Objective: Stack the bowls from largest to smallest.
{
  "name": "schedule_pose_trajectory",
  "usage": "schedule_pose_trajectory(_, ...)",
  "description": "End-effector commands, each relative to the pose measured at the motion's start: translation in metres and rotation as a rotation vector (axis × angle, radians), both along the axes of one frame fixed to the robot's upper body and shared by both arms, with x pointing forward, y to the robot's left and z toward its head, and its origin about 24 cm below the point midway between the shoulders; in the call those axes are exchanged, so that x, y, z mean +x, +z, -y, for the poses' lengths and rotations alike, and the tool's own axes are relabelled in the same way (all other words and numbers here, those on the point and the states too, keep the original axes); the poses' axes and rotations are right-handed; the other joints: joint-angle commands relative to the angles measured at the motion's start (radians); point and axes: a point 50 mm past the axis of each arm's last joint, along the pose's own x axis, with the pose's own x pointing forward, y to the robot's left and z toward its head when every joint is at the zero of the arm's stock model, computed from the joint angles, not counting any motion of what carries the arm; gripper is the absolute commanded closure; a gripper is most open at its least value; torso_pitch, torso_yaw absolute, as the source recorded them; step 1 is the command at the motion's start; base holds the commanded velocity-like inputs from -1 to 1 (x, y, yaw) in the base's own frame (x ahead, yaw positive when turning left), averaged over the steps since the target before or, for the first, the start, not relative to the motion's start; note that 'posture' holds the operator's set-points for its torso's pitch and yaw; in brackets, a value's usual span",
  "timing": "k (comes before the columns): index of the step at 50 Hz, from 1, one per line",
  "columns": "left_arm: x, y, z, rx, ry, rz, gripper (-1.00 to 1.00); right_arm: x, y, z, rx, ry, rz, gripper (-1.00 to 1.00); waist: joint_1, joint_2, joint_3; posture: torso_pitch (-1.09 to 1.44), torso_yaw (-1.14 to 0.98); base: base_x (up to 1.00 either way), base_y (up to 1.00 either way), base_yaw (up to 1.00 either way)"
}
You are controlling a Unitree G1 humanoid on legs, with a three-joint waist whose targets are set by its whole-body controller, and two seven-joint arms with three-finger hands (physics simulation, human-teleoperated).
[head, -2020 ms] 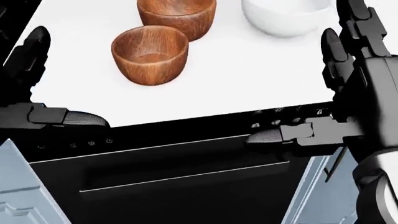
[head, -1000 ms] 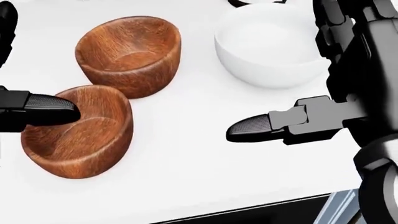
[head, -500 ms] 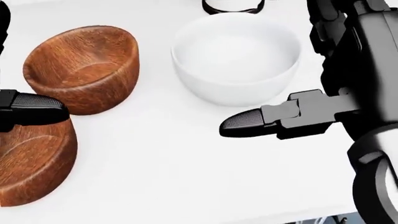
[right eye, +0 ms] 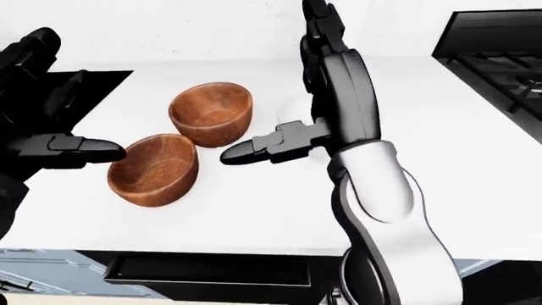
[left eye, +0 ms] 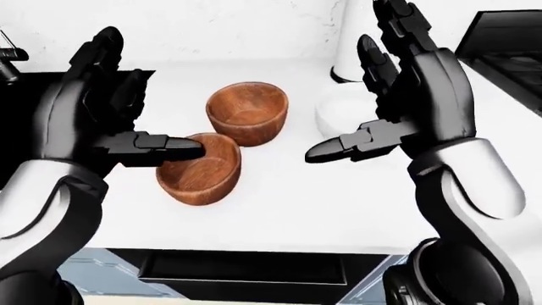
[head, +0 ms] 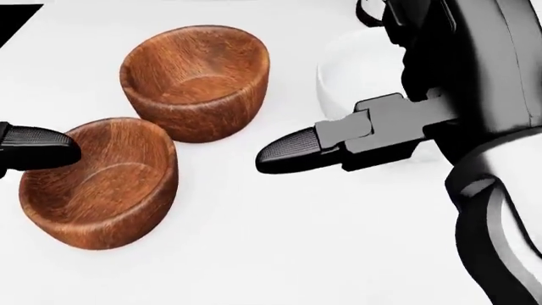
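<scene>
The camera has moved, so the whole head view has shifted. Two seconds ago it showed the near edge of the white desk (head: 254, 254) with a dark panel below; that edge is gone from the head view. Since half a second ago both wooden bowls have slid toward three o'clock: the nearer wooden bowl (head: 101, 184) is fully in frame, and the farther wooden bowl (head: 195, 79) sits nearer centre. The right hand (head: 424, 121) now covers most of the white bowl (head: 347, 70).
</scene>
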Motion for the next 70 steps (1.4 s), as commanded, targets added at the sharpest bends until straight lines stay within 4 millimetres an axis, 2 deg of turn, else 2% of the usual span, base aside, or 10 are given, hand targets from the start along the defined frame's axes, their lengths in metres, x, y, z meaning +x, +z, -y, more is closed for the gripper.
schedule_pose_trajectory(1, -0.004, 0.014, -0.003, -0.003, 0.022, 0.088, -1.0, 0.001, 0.009, -0.008, -0.031, 0.005, 0.062, -1.0, 0.002, 0.004, -0.024, 0.0, 0.0, 0.0, 0.0, 0.0)
schedule_pose_trajectory(12, -0.006, 0.014, -0.008, -0.009, 0.029, 0.09, -1.0, 0.033, 0.018, -0.046, -0.24, 0.02, 0.041, -1.0, -0.012, 0.03, -0.032, 0.0, 0.0, 0.0, 0.0, 0.0)
schedule_pose_trajectory(20, -0.007, 0.016, -0.016, -0.018, 0.035, 0.095, -1.0, 0.05, 0.035, -0.067, -0.582, -0.072, 0.134, -1.0, -0.022, 0.042, -0.03, 0.0, 0.0, 0.0, 0.0, 0.0)
schedule_pose_trajectory(25, -0.008, 0.017, -0.018, -0.02, 0.039, 0.097, -1.0, 0.054, 0.038, -0.079, -0.712, -0.054, 0.153, -1.0, -0.029, 0.054, -0.029, 0.0, 0.0, 0.0, 0.0, 0.0)
schedule_pose_trajectory(32, -0.009, 0.019, -0.019, -0.02, 0.041, 0.1, -1.0, 0.064, 0.023, -0.1, -0.972, -0.017, 0.171, -1.0, -0.038, 0.065, -0.031, 0.0, 0.0, 0.0, 0.0, 0.0)
schedule_pose_trajectory(39, -0.009, 0.018, -0.02, -0.02, 0.042, 0.1, -1.0, 0.078, 0.015, -0.111, -1.105, -0.026, 0.205, -1.0, -0.044, 0.074, -0.032, 0.0, 0.0, 0.0, 0.0, 0.0)
schedule_pose_trajectory(44, -0.009, 0.02, -0.023, -0.018, 0.049, 0.102, -1.0, 0.088, 0.003, -0.12, -1.19, -0.013, 0.224, -1.0, -0.048, 0.077, -0.031, 0.0, 0.0, 0.0, 0.0, 0.0)
schedule_pose_trajectory(59, -0.006, 0.016, -0.025, -0.023, 0.052, 0.095, -1.0, 0.122, -0.027, -0.134, -1.279, -0.002, 0.209, -1.0, -0.047, 0.078, -0.034, 0.0, 0.0, 0.0, 0.0, 0.0)
schedule_pose_trajectory(67, -0.005, 0.017, -0.022, -0.029, 0.046, 0.09, -1.0, 0.132, -0.039, -0.142, -1.307, 0.021, 0.186, -1.0, -0.041, 0.077, -0.036, 0.0, 0.0, 0.0, 0.0, 0.0)
schedule_pose_trajectory(70, -0.003, 0.017, -0.022, -0.029, 0.045, 0.089, -1.0, 0.135, -0.043, -0.143, -1.314, 0.029, 0.181, -0.9, -0.039, 0.077, -0.037, 0.0, 0.0, 0.0, 0.0, 0.0)
